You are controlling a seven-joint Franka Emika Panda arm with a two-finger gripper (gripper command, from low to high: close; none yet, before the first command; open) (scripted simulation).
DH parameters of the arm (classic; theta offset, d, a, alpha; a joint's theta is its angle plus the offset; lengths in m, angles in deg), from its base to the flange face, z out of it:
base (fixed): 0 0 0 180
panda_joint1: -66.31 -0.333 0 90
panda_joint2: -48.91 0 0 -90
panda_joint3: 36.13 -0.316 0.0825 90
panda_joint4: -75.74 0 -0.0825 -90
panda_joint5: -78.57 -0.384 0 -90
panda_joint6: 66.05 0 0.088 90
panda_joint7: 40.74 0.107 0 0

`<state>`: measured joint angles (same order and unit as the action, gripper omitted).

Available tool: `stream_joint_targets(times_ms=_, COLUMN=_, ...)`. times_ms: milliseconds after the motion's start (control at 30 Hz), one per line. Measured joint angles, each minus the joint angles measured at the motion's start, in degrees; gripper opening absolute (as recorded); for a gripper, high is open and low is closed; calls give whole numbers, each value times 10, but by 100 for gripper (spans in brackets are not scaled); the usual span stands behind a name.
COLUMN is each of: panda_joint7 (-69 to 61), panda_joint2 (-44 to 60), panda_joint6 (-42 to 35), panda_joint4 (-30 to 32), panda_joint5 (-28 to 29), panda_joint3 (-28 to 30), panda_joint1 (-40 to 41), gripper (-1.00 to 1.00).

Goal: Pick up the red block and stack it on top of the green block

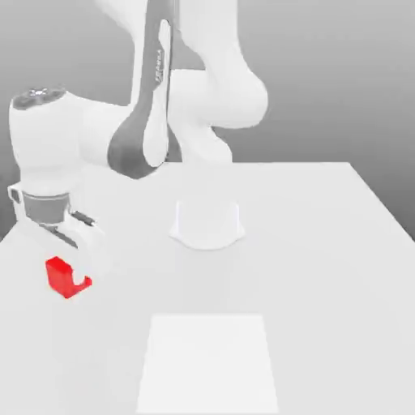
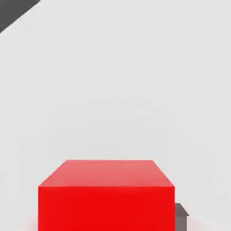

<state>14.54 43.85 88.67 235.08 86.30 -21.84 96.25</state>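
The red block [image 1: 58, 275] is a small bright-red cube near the table's edge at the exterior view's left. My gripper [image 1: 68, 277] reaches straight down over it, and its white fingers [image 1: 83, 261] are shut against the cube's sides. In the hand view the red block [image 2: 106, 198] looms close, with a dark fingertip [image 2: 181, 215] pressed at its side. Whether the cube rests on the table or hangs just above it, I cannot tell. The green block is out of view.
The white table [image 1: 324, 267] stretches toward the exterior view's right. The arm's round base [image 1: 207, 223] stands at the middle back. A paler square patch [image 1: 209, 361] lies flat on the table near the front.
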Motion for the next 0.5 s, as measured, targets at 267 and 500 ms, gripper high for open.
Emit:
stream_joint_targets(times_ms=267, panda_joint7=22, panda_joint2=-90, panda_joint6=-20, panda_joint4=67, panda_joint5=59, panda_joint3=101, panda_joint1=164, gripper=-100)
stream_joint_targets(times_ms=500, panda_joint7=-67, panda_joint2=-26, panda_joint6=39, panda_joint4=75, panda_joint5=-65, panda_joint3=158, panda_joint1=116, gripper=-100)
